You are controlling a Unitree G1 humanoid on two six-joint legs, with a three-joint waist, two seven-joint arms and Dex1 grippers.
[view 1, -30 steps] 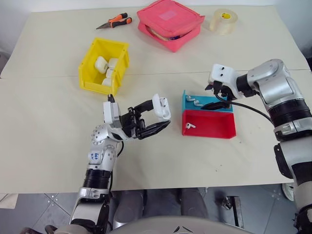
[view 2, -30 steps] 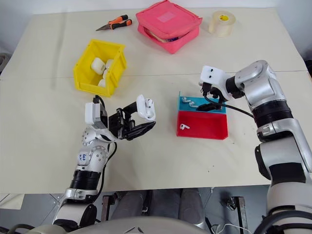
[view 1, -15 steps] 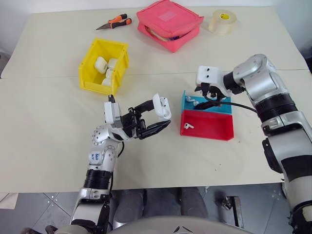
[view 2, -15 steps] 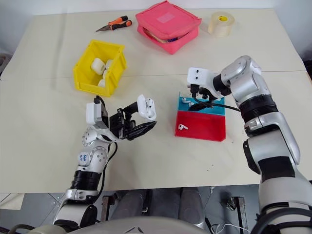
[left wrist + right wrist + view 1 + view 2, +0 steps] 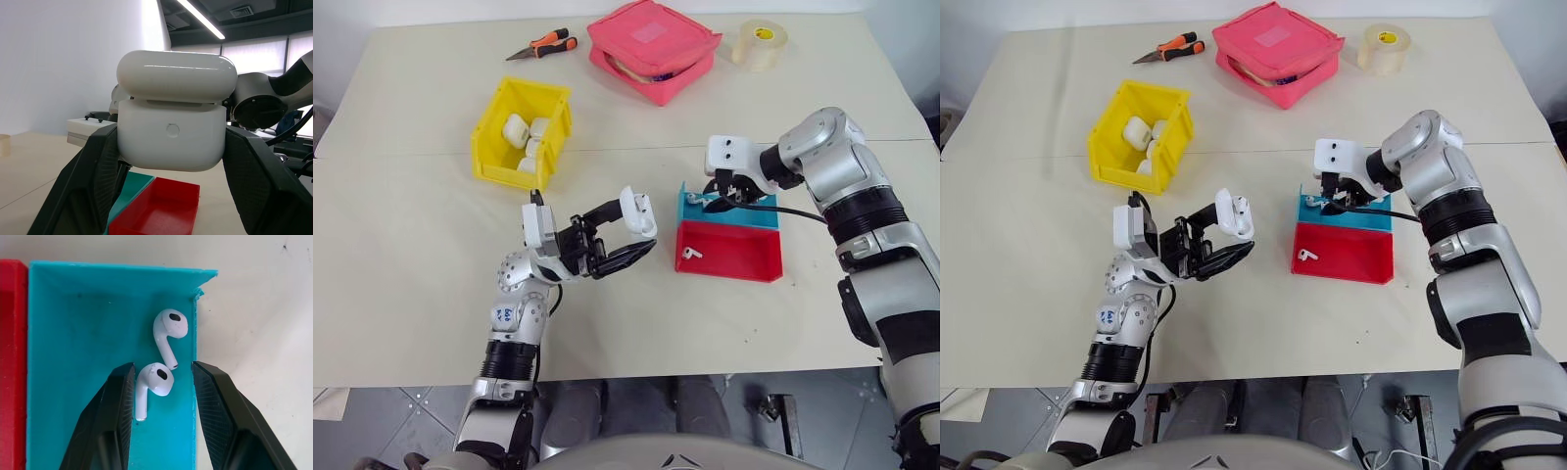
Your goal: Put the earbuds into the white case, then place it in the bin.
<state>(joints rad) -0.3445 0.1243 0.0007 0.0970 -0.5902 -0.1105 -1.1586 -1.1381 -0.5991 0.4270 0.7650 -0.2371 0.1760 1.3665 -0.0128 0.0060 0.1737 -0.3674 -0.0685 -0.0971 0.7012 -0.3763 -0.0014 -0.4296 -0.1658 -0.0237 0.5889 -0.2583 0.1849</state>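
**Earbud pickup under way, case waiting in the other gripper**

A robot works at a pale table. Its left gripper (image 5: pixel 625 235), near the middle of the table, is clamped tight on the white case (image 5: pixel 172 130), holding it up off the surface with the lid wide open. To the right, the right gripper (image 5: pixel 161 382) reaches down into the blue tray (image 5: pixel 78 357), its fingers partly open on either side of one earbud (image 5: pixel 150 384); they do not yet appear to grip it. A second earbud (image 5: pixel 168 333) lies just beyond the first. Another earbud (image 5: pixel 691 254) rests in the red tray (image 5: pixel 734 257), which touches the blue one on its near side. At the far left, the yellow bin (image 5: pixel 495 125) already holds several white cases. Judging by this, the current case still needs its earbuds loaded, then closing and carrying over to the bin.
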